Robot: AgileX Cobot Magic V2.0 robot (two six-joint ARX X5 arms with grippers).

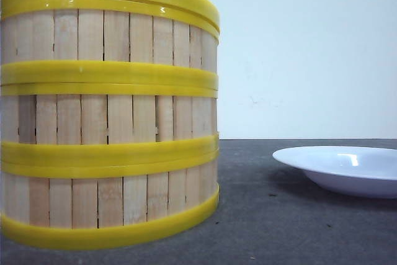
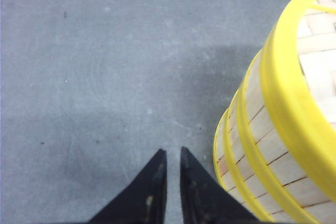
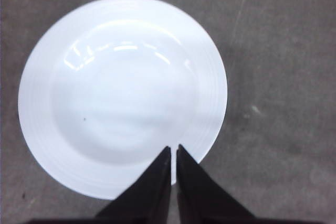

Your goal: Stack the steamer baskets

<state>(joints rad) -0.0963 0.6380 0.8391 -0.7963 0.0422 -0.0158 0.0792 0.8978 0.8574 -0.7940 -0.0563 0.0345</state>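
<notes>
The steamer baskets (image 1: pixel 108 110) are found stacked three high on the table (image 1: pixel 260 215), at nine o'clock of the plate (image 1: pixel 347 169); stacking is judged complete, both the left hand (image 2: pixel 172 157) and right hand (image 3: pixel 174 153) pinched together, grasping nothing.

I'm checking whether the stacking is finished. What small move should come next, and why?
Probably none beyond keeping both arms clear: three steamer baskets already stand in one stack. The left end effector is shut beside it, holding nothing. The right end effector is shut over the white plate.
</notes>
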